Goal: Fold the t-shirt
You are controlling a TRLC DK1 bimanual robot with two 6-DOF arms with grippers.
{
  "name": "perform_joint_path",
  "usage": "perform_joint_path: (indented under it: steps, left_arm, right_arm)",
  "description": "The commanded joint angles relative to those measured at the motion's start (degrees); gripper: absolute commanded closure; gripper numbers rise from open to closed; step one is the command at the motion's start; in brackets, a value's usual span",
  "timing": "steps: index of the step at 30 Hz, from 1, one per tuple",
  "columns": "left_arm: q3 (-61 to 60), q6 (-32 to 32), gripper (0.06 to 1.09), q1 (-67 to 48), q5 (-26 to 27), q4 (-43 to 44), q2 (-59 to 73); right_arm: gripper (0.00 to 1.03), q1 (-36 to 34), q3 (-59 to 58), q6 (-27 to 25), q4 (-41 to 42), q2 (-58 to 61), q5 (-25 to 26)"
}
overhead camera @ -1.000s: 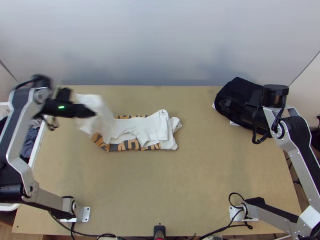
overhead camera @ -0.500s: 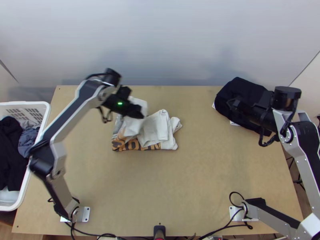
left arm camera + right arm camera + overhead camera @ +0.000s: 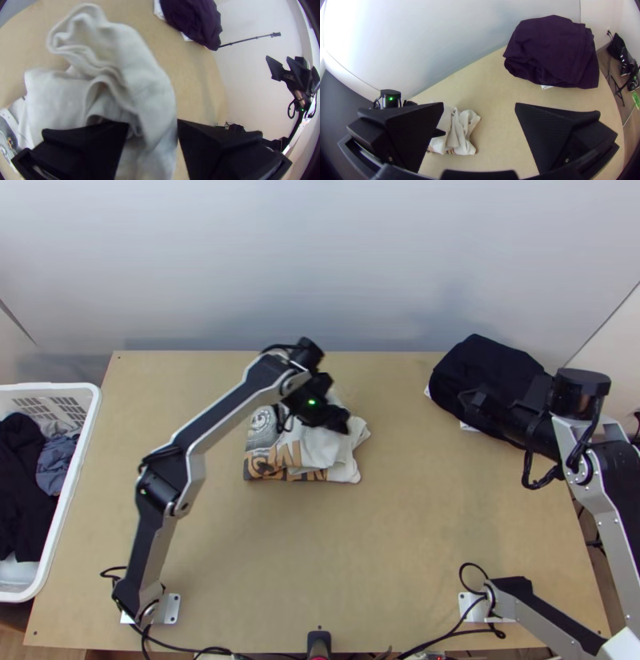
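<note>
One left end effector [image 3: 344, 422] hangs spread over one t-shirt [image 3: 318, 450], one right end effector [image 3: 469, 398] spread too.

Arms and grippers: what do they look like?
Left arm and right arm: silver-grey links, black joints, looped black cables. Left gripper and right gripper: black, wide wedge-shaped fingers. Small green lights: left, right.

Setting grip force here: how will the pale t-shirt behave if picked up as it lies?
Likely floppy: the t-shirt slumps into soft, rounded wrinkles. Probably light, being thin-looking cloth, though stacked in several layers. The upper folds may well slide or open out, since they lie bunched and loose.
</note>
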Motion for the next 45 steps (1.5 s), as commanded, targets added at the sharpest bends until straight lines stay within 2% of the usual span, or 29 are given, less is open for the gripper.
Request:
perform_joint_path:
  steps: [1,5,11,12,16,18,21,24,27,33,45]
  left_arm:
    - [6.1,-3.1,0.1,-2.5,0.0,9.1,-1.1]
    - [6.1,-4.8,0.1,-0.4,0.5,13.4,-6.4]
    - [1.7,-3.3,0.1,6.2,0.7,10.3,-11.7]
    - [1.0,-2.2,0.1,7.6,0.7,8.2,-12.2]
    - [-0.3,2.0,0.1,12.1,0.7,-0.5,-13.7]
    - [-3.7,2.7,0.1,14.1,0.6,-0.2,-16.6]
    - [-7.1,3.6,0.1,15.8,0.4,0.3,-21.0]
    - [-10.2,4.1,0.1,17.5,0.0,1.0,-24.7]
    - [-12.8,4.7,0.1,19.1,-0.1,1.2,-27.0]
    - [-15.0,5.6,0.1,19.9,-0.5,1.5,-28.8]
    - [-16.5,5.7,0.1,19.8,-1.7,2.3,-28.9]
  right_arm:
    - [0.03,3.7,-3.5,3.6,0.3,-0.5,0.0]
    - [0.03,7.8,-3.9,6.3,0.4,2.2,-0.1]
    - [0.03,13.7,-1.6,5.5,1.4,10.1,-1.1]
    - [0.03,13.4,-1.6,5.5,2.0,11.8,-4.1]
    - [0.03,12.0,-2.0,7.0,4.1,19.5,-23.7]
    - [0.03,12.0,-3.7,7.3,9.0,22.7,-27.0]
    - [0.03,10.4,-6.6,7.0,16.6,27.8,-27.1]
    - [0.03,8.8,-7.3,5.4,18.2,34.0,-27.1]
    - [0.03,8.9,-9.0,5.4,23.2,38.5,-27.0]
    - [0.03,11.4,-8.0,5.3,27.8,45.1,-26.3]
    - [0.03,17.1,-2.1,7.8,30.7,51.9,-25.2]
